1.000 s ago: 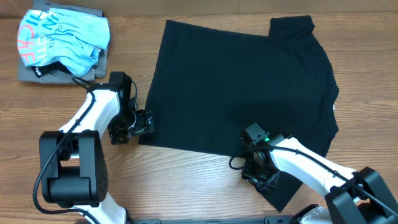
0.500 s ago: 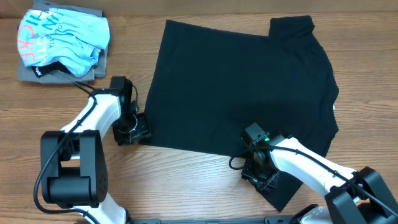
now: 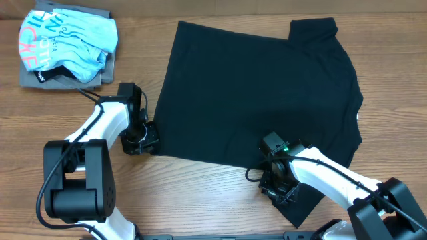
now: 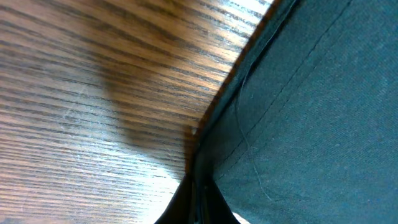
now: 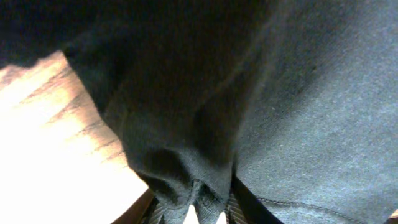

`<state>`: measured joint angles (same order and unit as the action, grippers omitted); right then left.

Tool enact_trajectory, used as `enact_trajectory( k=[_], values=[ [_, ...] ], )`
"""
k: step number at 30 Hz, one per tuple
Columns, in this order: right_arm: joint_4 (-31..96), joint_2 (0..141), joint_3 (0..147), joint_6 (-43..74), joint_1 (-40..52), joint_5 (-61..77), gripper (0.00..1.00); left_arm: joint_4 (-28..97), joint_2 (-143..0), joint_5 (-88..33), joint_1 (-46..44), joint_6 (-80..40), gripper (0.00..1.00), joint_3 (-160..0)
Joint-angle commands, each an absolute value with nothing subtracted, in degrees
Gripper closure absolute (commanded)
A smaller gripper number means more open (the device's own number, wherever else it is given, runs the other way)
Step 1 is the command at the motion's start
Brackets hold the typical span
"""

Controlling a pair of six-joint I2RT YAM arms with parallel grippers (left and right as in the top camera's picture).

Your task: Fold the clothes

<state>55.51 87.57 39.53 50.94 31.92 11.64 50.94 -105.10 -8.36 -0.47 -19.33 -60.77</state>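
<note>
The clothes, a black T-shirt [image 3: 260, 87], lie spread flat on the wooden table [image 3: 200, 193]. My left gripper [image 3: 148, 139] sits at the shirt's near-left hem corner. In the left wrist view its jaws [image 4: 200, 202] are closed together, with the stitched hem edge [image 4: 214, 134] running into them. My right gripper [image 3: 277, 189] is at the near edge, by the lower sleeve. In the right wrist view a bunch of black fabric [image 5: 180, 162] is gathered between its fingers [image 5: 249, 199], which are closing on it. The neck label is not visible.
A light blue shirt with pink and white lettering [image 3: 67, 43] lies on a grey folded garment [image 3: 30, 79] at the far left corner. Bare wood lies between that pile and the black shirt, and along the near edge.
My left gripper lowered onto the hem corner and closed on it. My right gripper tightened on the bunched fabric without shifting place.
</note>
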Motion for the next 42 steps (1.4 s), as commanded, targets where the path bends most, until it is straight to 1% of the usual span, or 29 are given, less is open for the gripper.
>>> enact_trajectory(
  k=[1,2,4,5,9,10,15,20,25,30,37,42],
  values=[
    [55.86,88.31,40.95,51.31,31.99,12.56,0.76,50.96,-105.65,-8.43,-0.82,-19.66,0.96,-59.86],
    [56.29,88.31,41.58,51.29,31.77,12.56,0.82,51.16,-105.65,-8.45,-0.82,-19.46,0.96,-60.16],
    [57.32,88.23,42.83,51.29,31.22,12.51,0.92,52.03,-105.62,-8.43,-0.82,-19.46,0.96,-61.10],
    [57.78,88.07,43.31,51.27,30.89,12.49,0.94,52.60,-105.62,-8.43,-0.82,-19.46,0.96,-61.76],
    [61.32,86.85,44.97,51.07,29.34,10.35,0.95,56.62,-105.62,-8.60,-0.82,-19.27,0.96,-65.12],
    [63.33,86.28,45.45,51.09,28.73,8.91,0.96,58.30,-105.62,-8.62,-0.82,-19.27,0.96,-66.24],
    [68.88,82.41,46.68,51.27,26.30,7.03,0.96,65.89,-105.43,-8.60,-0.82,-19.29,0.96,-71.40],
    [69.97,76.86,47.29,51.27,25.06,6.96,0.96,67.64,-104.95,-8.60,-0.82,-19.33,0.96,-73.87],
    [70.28,74.24,50.39,51.00,22.46,3.16,0.96,64.05,-104.95,-8.60,-0.78,-19.44,0.96,-75.16],
    [68.95,74.26,54.13,50.57,17.82,-0.10,0.96,58.92,-104.95,-8.60,-0.78,-20.62,0.96,-76.97],
    [59.59,74.37,54.26,45.78,11.86,0.03,0.96,48.18,-104.97,-9.17,-0.80,-22.65,0.96,-77.23],
    [51.68,74.63,54.26,41.87,11.11,-0.16,0.96,39.68,-104.97,-10.44,-0.93,-23.94,0.96,-77.21]
  ],
)
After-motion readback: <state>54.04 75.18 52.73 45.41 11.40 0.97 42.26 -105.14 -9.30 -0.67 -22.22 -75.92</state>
